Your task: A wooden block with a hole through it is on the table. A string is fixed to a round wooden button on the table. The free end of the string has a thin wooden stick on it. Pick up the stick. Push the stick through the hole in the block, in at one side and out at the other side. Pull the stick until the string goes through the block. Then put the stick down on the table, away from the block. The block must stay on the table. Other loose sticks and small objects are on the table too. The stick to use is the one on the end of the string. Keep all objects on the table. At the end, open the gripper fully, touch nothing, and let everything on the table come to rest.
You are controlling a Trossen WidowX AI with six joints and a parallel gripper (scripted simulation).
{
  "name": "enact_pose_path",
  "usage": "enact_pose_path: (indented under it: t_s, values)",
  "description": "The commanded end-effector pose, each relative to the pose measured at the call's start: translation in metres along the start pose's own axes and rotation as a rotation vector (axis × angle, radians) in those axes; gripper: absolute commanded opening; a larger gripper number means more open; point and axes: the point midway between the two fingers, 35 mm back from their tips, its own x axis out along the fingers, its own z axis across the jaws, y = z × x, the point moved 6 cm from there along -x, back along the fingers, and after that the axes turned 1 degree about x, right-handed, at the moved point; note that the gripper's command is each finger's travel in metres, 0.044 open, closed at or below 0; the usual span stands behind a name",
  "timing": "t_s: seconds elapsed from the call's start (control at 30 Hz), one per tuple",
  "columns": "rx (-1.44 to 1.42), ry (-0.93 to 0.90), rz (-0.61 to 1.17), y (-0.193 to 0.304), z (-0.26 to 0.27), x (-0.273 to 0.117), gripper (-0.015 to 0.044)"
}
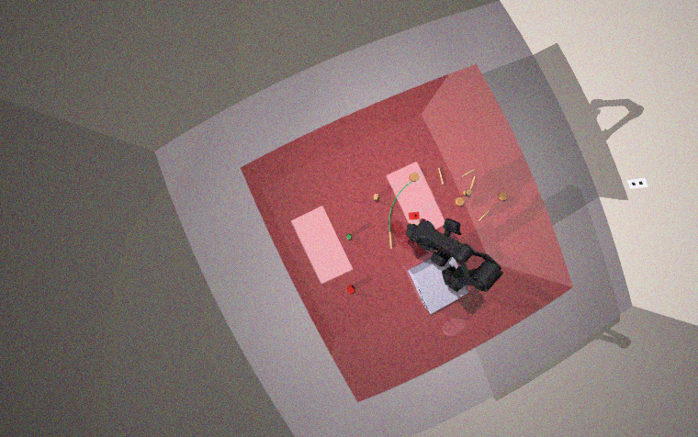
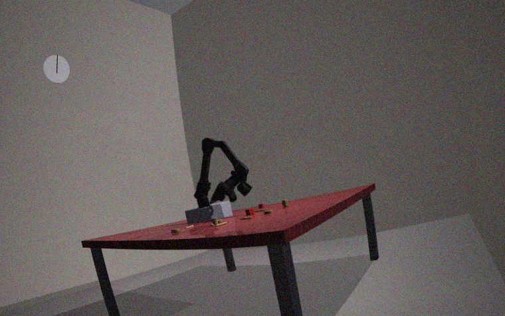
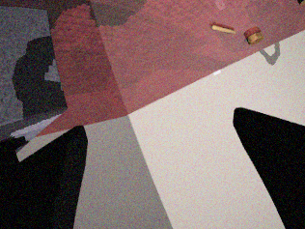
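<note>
Top view: stick [image 1: 390, 240] well apart from pincer [image 1: 411, 231] [image 3: 160, 122]

Fingers wide apart, nothing between | short stick [image 3: 223, 29] lying on red counter [image 3: 159, 62] | round wooden piece [image 3: 253, 36] just beside stick, near counter edge
</note>
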Motion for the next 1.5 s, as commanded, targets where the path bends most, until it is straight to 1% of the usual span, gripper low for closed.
enact_pose_path:
  t_s: [0.0, 0.03, 0.07, 0.13, 0.23, 0.33, 0.43, 0.5, 0.63, 1.23, 1.3, 1.47]
  values:
    - [0.000, 0.000, 0.000, 0.000, 0.000, 0.000, 0.0426]
    - [0.000, 0.000, 0.000, 0.000, 0.000, 0.000, 0.0440]
    - [-0.009, -0.008, -0.008, -0.001, 0.000, 0.000, 0.0440]
    - [-0.080, -0.065, -0.080, -0.009, -0.002, -0.003, 0.0440]
    - [-0.248, -0.151, -0.276, -0.028, -0.011, -0.013, 0.0440]
    - [-0.417, -0.166, -0.503, -0.045, -0.025, -0.028, 0.0440]
    - [-0.581, -0.099, -0.742, -0.059, -0.045, -0.046, 0.0440]
    - [-0.685, -0.007, -0.896, -0.066, -0.061, -0.059, 0.0440]
    - [-0.793, 0.143, -1.053, -0.070, -0.082, -0.075, 0.0440]
    - [-0.789, 0.154, -1.069, -0.070, -0.084, -0.077, 0.0440]
    - [-0.674, 0.085, -1.069, -0.069, -0.084, -0.077, 0.0440]
    - [-0.233, -0.173, -1.038, -0.067, -0.085, -0.078, 0.0440]
